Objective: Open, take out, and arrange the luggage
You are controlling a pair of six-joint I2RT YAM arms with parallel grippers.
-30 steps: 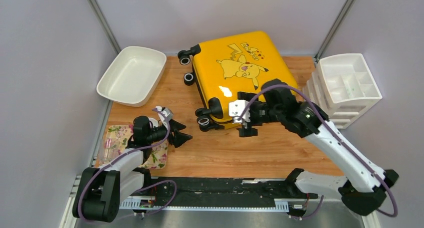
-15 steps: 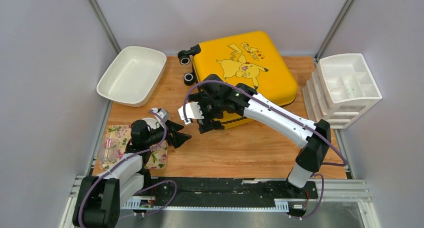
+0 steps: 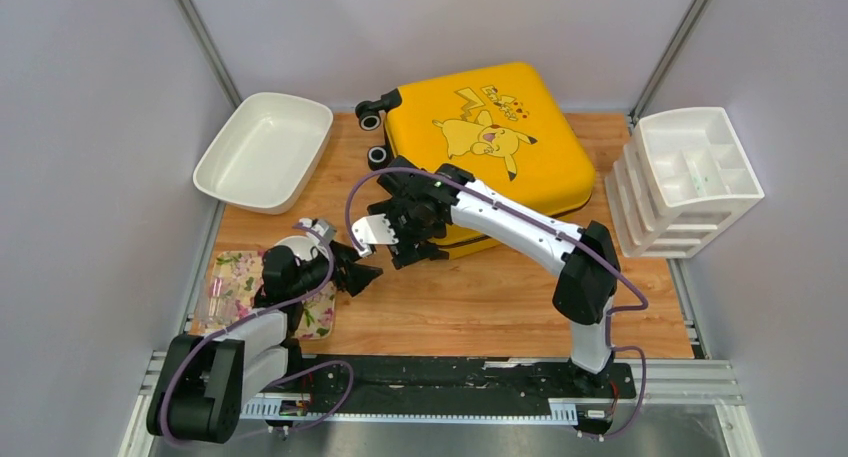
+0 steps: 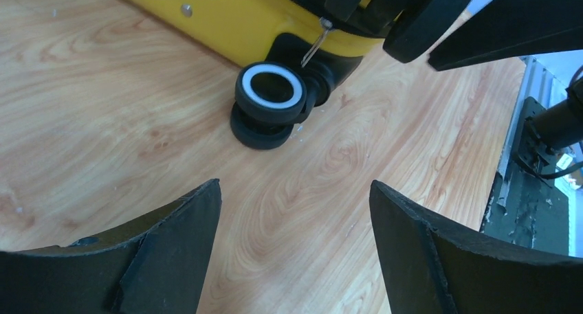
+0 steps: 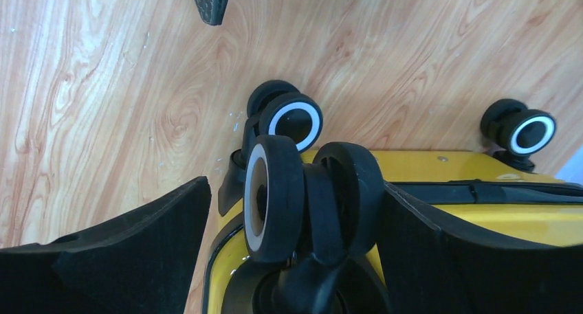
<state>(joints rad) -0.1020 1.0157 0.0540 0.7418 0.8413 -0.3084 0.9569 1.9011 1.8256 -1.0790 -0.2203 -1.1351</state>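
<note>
The luggage, a yellow hard-shell suitcase with a Pikachu print, lies flat and zipped shut at the back middle of the table. My right gripper is open at its near left corner. In the right wrist view the right gripper straddles a black double caster wheel. The right pad is against the wheel and the left pad stands clear. My left gripper is open and empty just left of that corner. In the left wrist view the left gripper hovers over bare wood, facing a lower wheel and a zipper pull.
A white basin sits at the back left. A white drawer organiser stands at the right edge. A floral tray lies under my left arm at the near left. Bare wood lies in front of the suitcase.
My right arm has swung left along the suitcase's front edge, from its middle to the near left corner wheel. My left arm has barely moved.
</note>
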